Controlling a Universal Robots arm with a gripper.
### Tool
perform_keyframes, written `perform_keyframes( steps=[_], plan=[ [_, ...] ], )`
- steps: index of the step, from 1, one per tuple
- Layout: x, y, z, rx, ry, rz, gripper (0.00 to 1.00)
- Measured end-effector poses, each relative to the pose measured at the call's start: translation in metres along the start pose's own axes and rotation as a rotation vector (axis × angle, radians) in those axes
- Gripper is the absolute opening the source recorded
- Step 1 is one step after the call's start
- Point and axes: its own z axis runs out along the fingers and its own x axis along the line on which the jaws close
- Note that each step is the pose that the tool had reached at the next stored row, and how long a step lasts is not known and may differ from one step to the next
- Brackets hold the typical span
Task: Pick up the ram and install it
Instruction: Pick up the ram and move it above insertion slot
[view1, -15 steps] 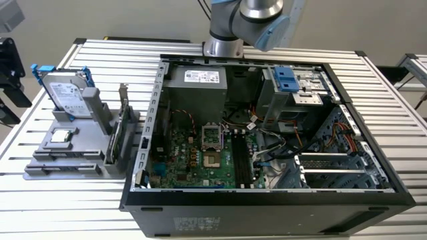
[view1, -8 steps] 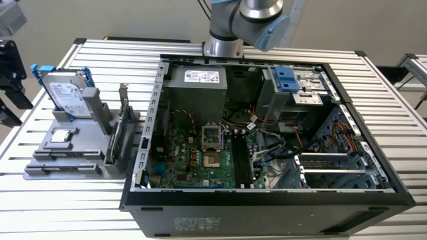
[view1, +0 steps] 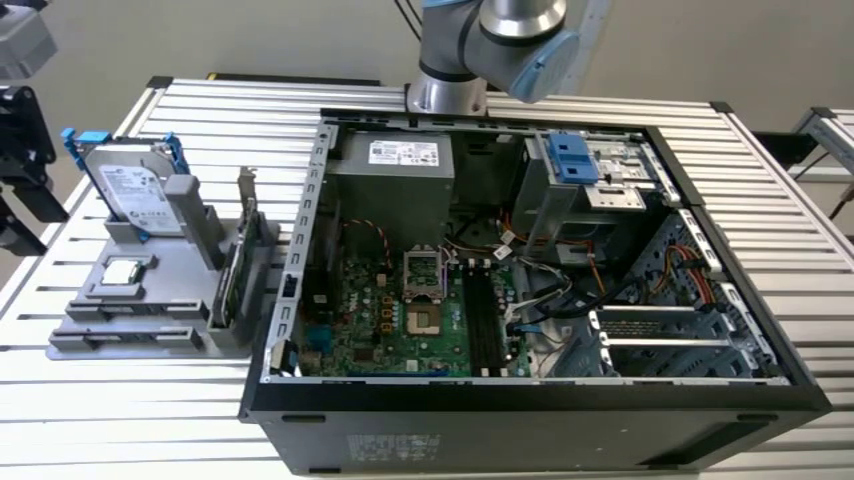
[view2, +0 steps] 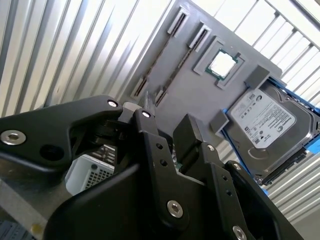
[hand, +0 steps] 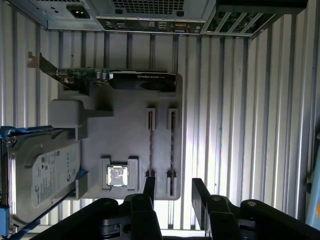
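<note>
Bright, even overhead light; soft shadows.
Glare striping the bench (view1: 120, 420) in the exterior view; white washed-out patch beside the silhouetted pincer (hand: 172, 189) in the first wrist view; dimmer inside the case (view1: 534, 430).

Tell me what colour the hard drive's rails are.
Blue. The rails on the hard drive show best in the exterior view.

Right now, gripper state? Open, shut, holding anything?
Gripper: open, holding nothing, near the tray.
</note>
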Motion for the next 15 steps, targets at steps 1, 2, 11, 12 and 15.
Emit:
perform_keyframes(
  steps=[1, 2, 11, 12, 15],
  plan=[
    [0.0, 0.0, 0.0005, 0.0, -0.0005, 0.0, 1.0],
    [0.0, 0.0, 0.0011, 0.0, -0.0009, 0.0, 1.0],
    [0.0, -0.0001, 0.0054, 0.0004, -0.0048, 0.0, 1.0],
    [0.0, -0.0001, 0.0059, 0.0005, -0.0052, 0.0, 1.0],
    [0.0, -0.0001, 0.0073, 0.0006, -0.0064, 0.0, 1.0]
  ],
)
